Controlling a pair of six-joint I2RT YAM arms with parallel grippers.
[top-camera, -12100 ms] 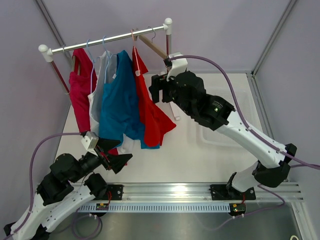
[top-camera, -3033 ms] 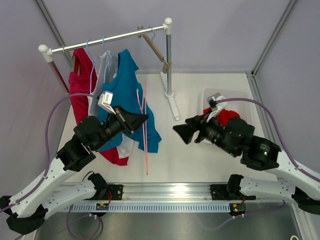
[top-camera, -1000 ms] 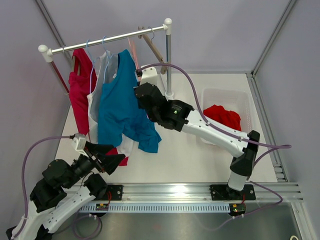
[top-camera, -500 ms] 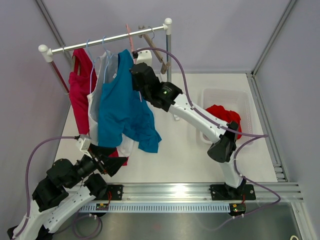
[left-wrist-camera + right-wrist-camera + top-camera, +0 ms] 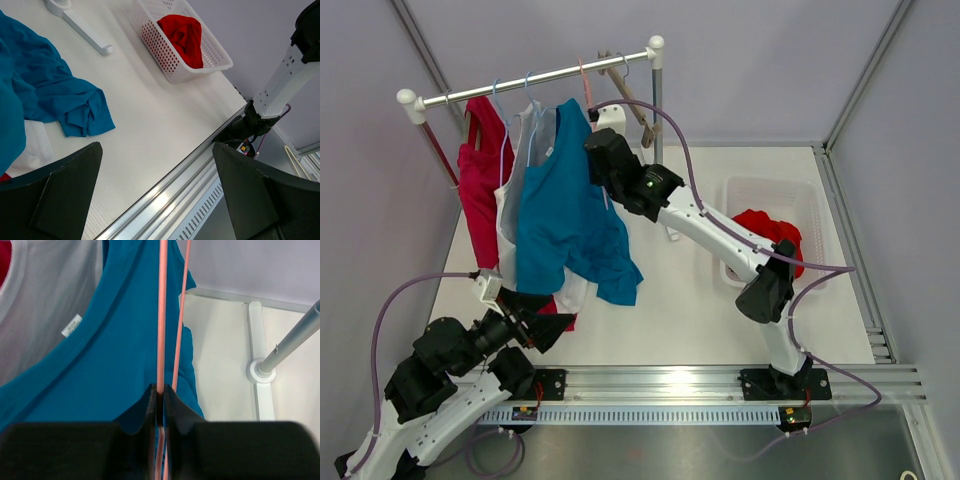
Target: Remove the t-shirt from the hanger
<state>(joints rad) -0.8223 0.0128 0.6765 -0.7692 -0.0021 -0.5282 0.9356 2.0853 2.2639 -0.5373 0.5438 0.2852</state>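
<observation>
The right gripper [image 5: 159, 394] was clenched on the thin rod of a pink hanger [image 5: 161, 315], its two fingers pressed flat against either side of it. From there the hanger's rods ran upward across the front of a blue t-shirt [image 5: 110, 355], and in the overhead view its top reached the metal rail [image 5: 530, 78] of the clothes rack toward the far edge of the table; whether the hook sat on the rail I could not tell. The blue shirt hung from that rail, with a white garment [image 5: 45, 305] just beside it and a magenta one [image 5: 480, 170] further toward the left edge. A wooden hanger [image 5: 625, 85] hung at the rail's right end, by the post. The red t-shirt [image 5: 765, 232] lay bunched in a white basket [image 5: 160, 55] near the right edge. Down by the near-left corner the left gripper [image 5: 156, 150] hovered over the table [image 5: 150, 115], fingers spread wide, grasping nothing, beside the blue shirt's trailing hem
</observation>
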